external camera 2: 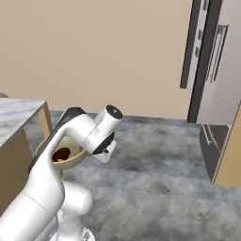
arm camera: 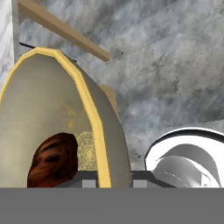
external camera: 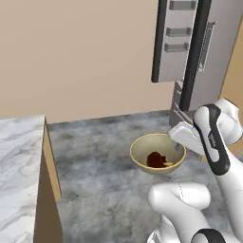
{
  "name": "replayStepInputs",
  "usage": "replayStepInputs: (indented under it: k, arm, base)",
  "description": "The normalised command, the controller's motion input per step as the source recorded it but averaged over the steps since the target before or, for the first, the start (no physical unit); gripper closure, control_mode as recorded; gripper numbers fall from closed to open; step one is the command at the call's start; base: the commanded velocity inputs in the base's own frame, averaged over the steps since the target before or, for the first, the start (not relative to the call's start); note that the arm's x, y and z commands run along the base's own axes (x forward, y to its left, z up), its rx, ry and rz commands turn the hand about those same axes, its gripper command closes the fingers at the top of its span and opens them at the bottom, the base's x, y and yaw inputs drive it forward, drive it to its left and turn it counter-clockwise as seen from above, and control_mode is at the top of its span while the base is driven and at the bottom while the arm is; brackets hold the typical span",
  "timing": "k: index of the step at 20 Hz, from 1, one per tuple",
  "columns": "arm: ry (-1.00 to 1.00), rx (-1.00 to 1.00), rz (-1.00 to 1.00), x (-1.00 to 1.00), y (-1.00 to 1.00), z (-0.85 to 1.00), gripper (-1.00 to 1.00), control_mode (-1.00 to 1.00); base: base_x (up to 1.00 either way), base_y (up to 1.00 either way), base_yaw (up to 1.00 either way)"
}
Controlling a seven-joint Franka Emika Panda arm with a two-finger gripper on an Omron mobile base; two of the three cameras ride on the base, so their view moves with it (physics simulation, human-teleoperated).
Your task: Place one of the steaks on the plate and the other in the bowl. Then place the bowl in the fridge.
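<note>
A plain beige wall (external camera: 85, 52) closes off the far side of the room, well beyond the pincer. Below everything runs a mottled grey stone floor (external camera: 99, 152); the pincer hangs above it, not above any worktop.

The fridge (external camera: 209, 52) stands tall and grey past the pincer, on the right edge of the left base view. One of its doors (external camera: 173, 40) is swung open toward the room, with grey bins on its inner face, and a dark vertical edge runs down beside it. In the right base view the same fridge (external camera 2: 219, 61) rises far to the right of the pincer, a bar handle on its front and a lower drawer part near the floor.

A marble-topped surface (external camera: 21, 161) with tan wooden sides sits well to the left of the pincer in the left base view, lower-left in the frame.

The bowl (external camera: 156, 153), tan-yellow and rounded, is up off the floor, carried by the pincer (arm camera: 114, 181). The pincer is closed on the bowl's rim: in the hand view one tip sits inside the wall and the other outside, with the yellow edge rising between them. In the left base view the hand meets the bowl at its right rim.

Inside the bowl, just left of the pincer in the hand view, lies the dark reddish-brown steak (arm camera: 53, 159), resting on the bottom.
</note>
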Motion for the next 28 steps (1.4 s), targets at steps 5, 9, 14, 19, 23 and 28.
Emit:
replayStepInputs:
  k: [5,9,14,19,23,28]
  arm:
    - [0.0,0.0,0.0,0.0,0.0,0.0,1.0,1.0]
    - [0.0,0.0,0.0,0.0,0.0,0.0,1.0,1.0]
    - [0.0,0.0,0.0,0.0,0.0,0.0,1.0,1.0]
    - [0.0,0.0,0.0,0.0,0.0,0.0,1.0,1.0]
    - [0.0,0.0,0.0,0.0,0.0,0.0,1.0,1.0]
    - [0.0,0.0,0.0,0.0,0.0,0.0,1.0,1.0]
  base:
    - [1.0,0.1,0.18]
    - [1.0,0.0,-0.28]
    - [1.0,0.3,-0.43]
    - [1.0,0.46,-0.42]
    - [0.99,0.32,-0.39]
    - [0.96,0.31,-0.4]
